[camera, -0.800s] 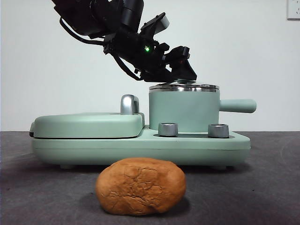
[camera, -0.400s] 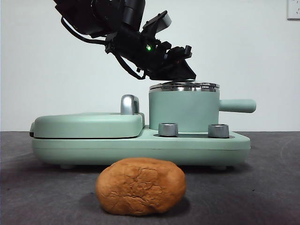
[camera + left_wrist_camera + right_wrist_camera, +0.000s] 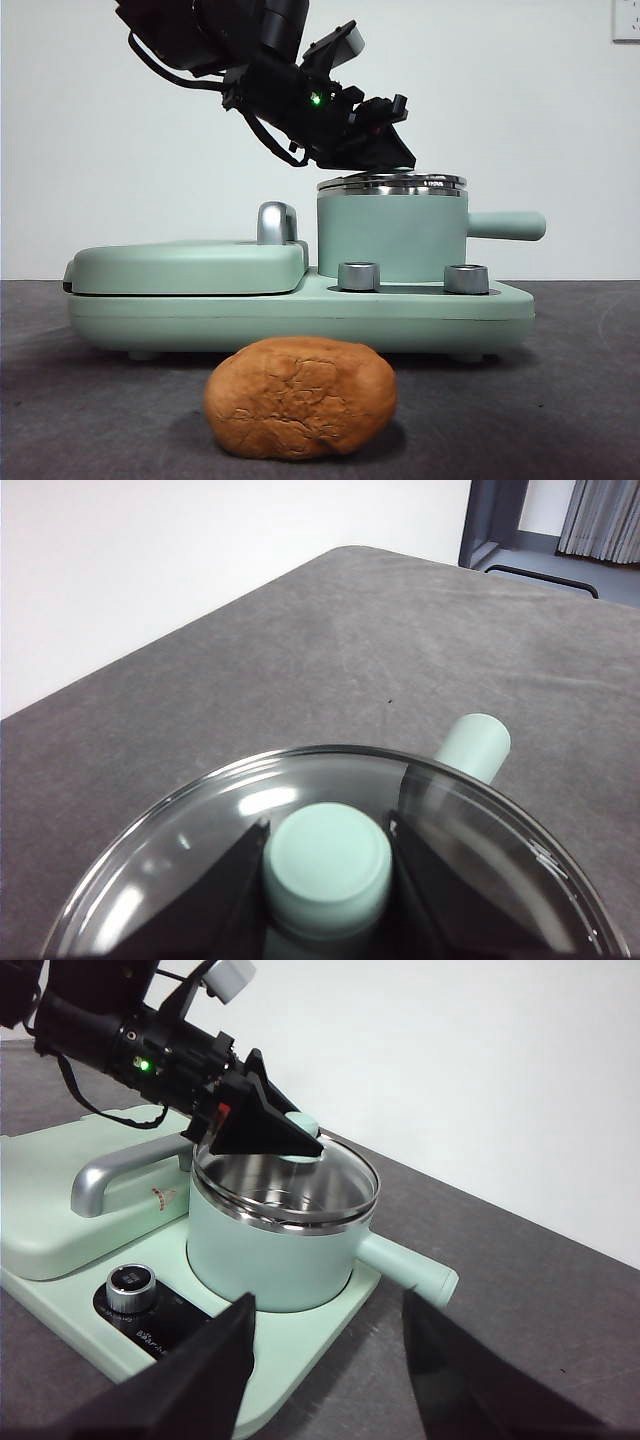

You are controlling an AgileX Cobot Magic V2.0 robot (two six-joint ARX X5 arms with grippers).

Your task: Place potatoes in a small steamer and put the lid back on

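Front view, from your left: the closed grill plate (image 3: 190, 266) on the green base (image 3: 300, 315), then the potato (image 3: 300, 397) on the counter (image 3: 80, 400) in front, apart from the base. Next the steamer (image 3: 392, 236) on the base, handle pointing right, with the lid (image 3: 392, 184) on its rim. Your left pincer (image 3: 385, 160) is clamped on the lid's knob (image 3: 327, 865), one jaw on either side. Your right pincer (image 3: 325, 1360) hangs beside the base with jaws apart, holding nothing
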